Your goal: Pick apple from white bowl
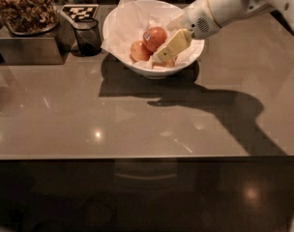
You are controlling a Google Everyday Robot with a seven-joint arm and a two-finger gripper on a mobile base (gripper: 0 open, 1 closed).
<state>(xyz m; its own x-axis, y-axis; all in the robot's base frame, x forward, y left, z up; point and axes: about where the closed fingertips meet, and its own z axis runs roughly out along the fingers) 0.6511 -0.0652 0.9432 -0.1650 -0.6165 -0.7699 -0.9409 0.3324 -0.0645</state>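
The white bowl (156, 72) stands on the worktop (137, 129) close to its far edge, about midway along, lined with crinkled white paper (119, 24). The apple (155, 37) – orange-red, with a pale sticker facing up – lies in the middle of the bowl, on top of smaller, paler apples (138, 51). The arm (224, 6) reaches in from the far right corner, and the gripper (161, 55) slants down over the bowl's right half, its tip just beside the apple's right flank – it is spread open. Toward the far left corner a dark glass cup (87, 36) stands near the bowl, beside a clear container of brown bits on a metal stand.
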